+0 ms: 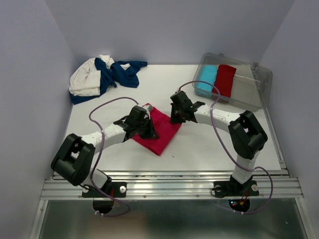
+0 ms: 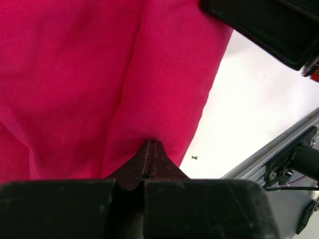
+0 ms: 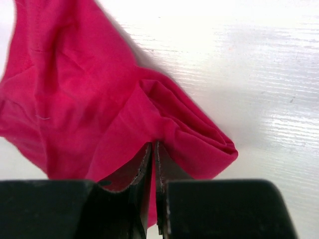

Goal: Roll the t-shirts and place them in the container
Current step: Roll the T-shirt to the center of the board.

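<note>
A folded pink tee (image 1: 162, 135) is seen mid-table, pinched at either side by the left gripper (image 2: 150, 152) and right gripper (image 3: 153, 149), both clamped shut. Both edges should be kept level and taut so the roll is started evenly.

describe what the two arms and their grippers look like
Both the left arm and right arm have white tube links between bulky black joint housings, and a thin purple cable loops loosely along each. The left gripper and right gripper are black blocks with two flat, tapering dark fingers.
</note>
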Available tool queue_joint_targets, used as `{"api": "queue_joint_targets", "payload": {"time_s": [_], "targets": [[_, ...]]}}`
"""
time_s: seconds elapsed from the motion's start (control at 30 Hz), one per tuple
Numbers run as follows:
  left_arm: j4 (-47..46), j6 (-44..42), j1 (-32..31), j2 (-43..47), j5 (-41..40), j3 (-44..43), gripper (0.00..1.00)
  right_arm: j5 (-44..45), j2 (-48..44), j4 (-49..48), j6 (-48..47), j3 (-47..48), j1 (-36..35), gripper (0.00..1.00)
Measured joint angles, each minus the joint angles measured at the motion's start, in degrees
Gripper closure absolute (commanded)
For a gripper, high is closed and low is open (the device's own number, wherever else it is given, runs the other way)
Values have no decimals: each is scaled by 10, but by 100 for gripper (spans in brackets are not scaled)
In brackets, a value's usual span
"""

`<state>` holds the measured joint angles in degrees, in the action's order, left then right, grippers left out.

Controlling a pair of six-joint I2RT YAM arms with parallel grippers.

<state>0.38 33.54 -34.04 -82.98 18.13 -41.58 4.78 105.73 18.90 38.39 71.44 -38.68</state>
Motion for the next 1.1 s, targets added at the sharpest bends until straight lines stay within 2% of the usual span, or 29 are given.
{"api": "queue_joint_targets", "payload": {"time_s": [0.2, 0.37, 0.6, 0.87, 1.1], "targets": [[19, 0, 0, 30, -8, -3, 100, 0, -42, 3, -5, 8, -5, 88], [36, 8, 0, 35, -6, -6, 100, -2, -43, 1, -4, 14, -20, 87], [44, 26, -10, 83, 2, -1, 100, 2, -47, -2, 9, -39, -26, 86], [15, 26, -15, -15, 3, 30, 100, 18, -21, -22, 11, -59, -26, 87], [-21, 40, -41, -24, 1, 34, 100, 46, -57, -62, 19, -124, -22, 89]]}}
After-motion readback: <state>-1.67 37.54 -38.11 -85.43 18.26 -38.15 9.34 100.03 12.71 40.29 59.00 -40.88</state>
